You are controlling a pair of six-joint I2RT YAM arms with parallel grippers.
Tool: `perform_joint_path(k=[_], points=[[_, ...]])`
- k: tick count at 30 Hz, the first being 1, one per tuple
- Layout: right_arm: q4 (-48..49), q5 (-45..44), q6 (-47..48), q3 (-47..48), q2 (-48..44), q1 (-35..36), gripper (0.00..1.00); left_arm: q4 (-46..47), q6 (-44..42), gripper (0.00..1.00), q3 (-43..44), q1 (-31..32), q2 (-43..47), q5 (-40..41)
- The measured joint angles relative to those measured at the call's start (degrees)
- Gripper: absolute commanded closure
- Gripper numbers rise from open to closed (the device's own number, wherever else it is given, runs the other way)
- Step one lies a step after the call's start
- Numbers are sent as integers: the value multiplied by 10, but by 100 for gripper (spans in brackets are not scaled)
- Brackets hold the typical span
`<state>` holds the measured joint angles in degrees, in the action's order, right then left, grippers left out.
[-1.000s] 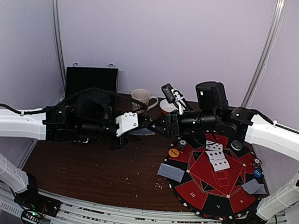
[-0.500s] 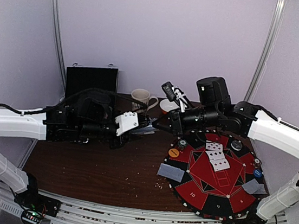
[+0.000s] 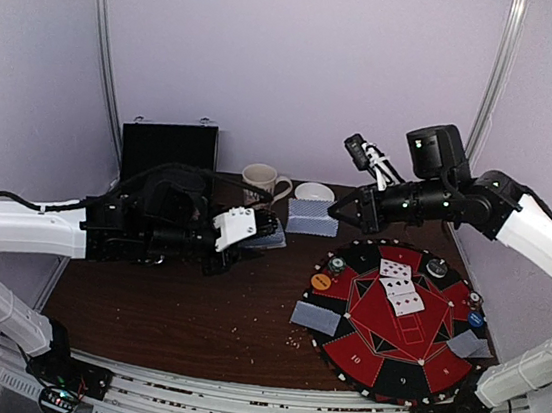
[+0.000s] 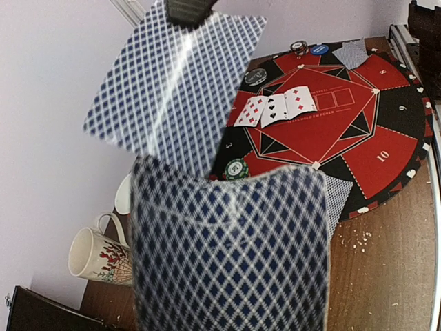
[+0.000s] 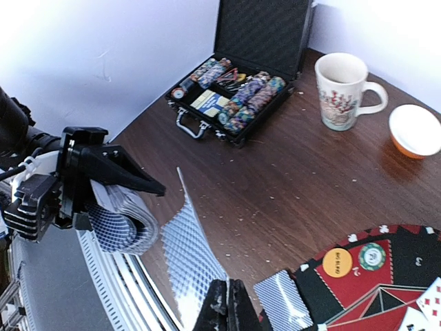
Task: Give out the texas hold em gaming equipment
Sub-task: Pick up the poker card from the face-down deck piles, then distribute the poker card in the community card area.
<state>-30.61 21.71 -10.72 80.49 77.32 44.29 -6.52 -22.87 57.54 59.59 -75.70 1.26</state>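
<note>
- The left claw [image 3: 255, 236] is clenched on the deck [image 3: 273, 234] of cards. It holds the deck up over the left side of the brown table [image 3: 192, 317]. That way the other arm can reach in and take cards from it.
- The right claw [image 3: 338, 212] is squeezed tight on a single card [image 3: 310, 216], gripping it by one edge. The card hangs in the air between the deck and the round mat [image 3: 349, 352], and it touches neither.
- Only the edge is pinched, so most of the card is free. That should make it easy to lay flat.
- Three face-up cards [image 4: 275, 107] lie in the middle of the mat, likely for all players to share.
- The left face-down cards [image 3: 316, 318] sit at the mat's near left edge. The right face-down cards [image 3: 469, 343] sit on its near right side, like players' places.
- An orange chip [image 3: 320, 282] and a green-white chip [image 3: 335, 265] rest on the mat's left rim. A blue chip [image 3: 476, 319] rests on the right.
- The single card probably has to go to a place on the mat next.
- The mug [image 3: 259, 179] and bowl [image 3: 315, 192] stand at the far side, away from the mat.
</note>
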Motion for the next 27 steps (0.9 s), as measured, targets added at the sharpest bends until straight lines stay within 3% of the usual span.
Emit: perform_joint_path(k=[7, 11, 17, 20, 27], points=[[-99, -36, 40, 7, -49, -104, 100, 0, 0, 68, 0, 1, 0, -1], [-179, -109, 103, 11, -35, -169, 100, 0, 0, 68, 0, 1, 0, 0], [-282, -209, 194, -56, 48, -180, 100, 0, 0, 68, 0, 1, -1, -1], [-311, -212, 226, -131, 63, -187, 100, 0, 0, 68, 0, 1, -3, 0], [-320, -217, 242, -186, 76, -189, 100, 0, 0, 68, 0, 1, -4, 0]])
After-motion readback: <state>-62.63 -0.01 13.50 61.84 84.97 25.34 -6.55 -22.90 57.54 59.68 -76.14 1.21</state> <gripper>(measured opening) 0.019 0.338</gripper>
